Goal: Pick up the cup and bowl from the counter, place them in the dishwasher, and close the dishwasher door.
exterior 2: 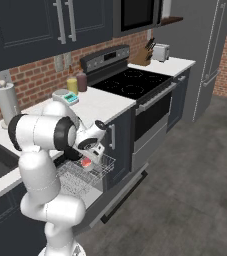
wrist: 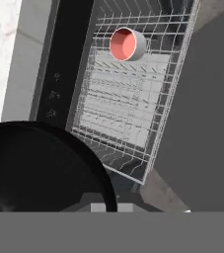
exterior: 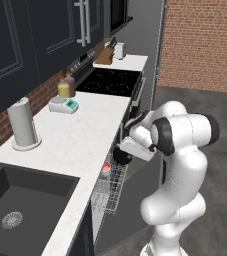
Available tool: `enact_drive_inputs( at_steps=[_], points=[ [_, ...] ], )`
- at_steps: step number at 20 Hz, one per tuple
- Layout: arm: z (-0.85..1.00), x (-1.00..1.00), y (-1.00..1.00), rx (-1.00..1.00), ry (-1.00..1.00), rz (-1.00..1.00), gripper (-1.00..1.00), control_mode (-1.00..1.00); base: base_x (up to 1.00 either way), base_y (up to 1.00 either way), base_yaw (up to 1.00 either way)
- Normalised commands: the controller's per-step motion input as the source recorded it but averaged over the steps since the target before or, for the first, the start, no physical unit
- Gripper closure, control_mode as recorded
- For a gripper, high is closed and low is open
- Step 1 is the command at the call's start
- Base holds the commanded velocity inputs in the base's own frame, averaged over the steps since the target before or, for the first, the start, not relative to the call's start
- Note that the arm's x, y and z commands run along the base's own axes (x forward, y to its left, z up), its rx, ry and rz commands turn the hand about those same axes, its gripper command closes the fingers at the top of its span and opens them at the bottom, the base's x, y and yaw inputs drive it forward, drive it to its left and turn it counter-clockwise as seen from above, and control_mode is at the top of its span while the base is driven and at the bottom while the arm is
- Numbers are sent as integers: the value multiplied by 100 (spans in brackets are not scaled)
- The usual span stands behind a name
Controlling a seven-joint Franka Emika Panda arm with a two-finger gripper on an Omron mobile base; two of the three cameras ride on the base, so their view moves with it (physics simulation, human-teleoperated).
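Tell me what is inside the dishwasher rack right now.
The cup sits upright in the wire rack, red inside showing, near one end; the visible wires beyond it are bare. The black bowl, held in the gripper, covers the rack's near corner in the hand view.

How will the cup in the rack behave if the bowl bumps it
The cup looks small and probably light, so a nudge would likely slide it along the rack wires. It sits upright and squat, so tipping seems less likely. If tipped, its round wall could roll.

Cup (wrist: 127,43) in otherwise open rack (wrist: 128,99)
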Motion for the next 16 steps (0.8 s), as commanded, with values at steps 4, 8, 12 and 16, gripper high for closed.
enact_drive_inputs(
  at_steps=[4,8,12,16],
  points=[
    [-33,-50,-65,7,0,0,100,-100,0,0,0],
    [-47,-8,-29,6,0,0,100,-100,0,0,0],
    [-53,1,-1,6,0,0,100,-100,0,0,0],
    [-53,14,0,6,0,0,100,-100,0,0,0]
  ],
)
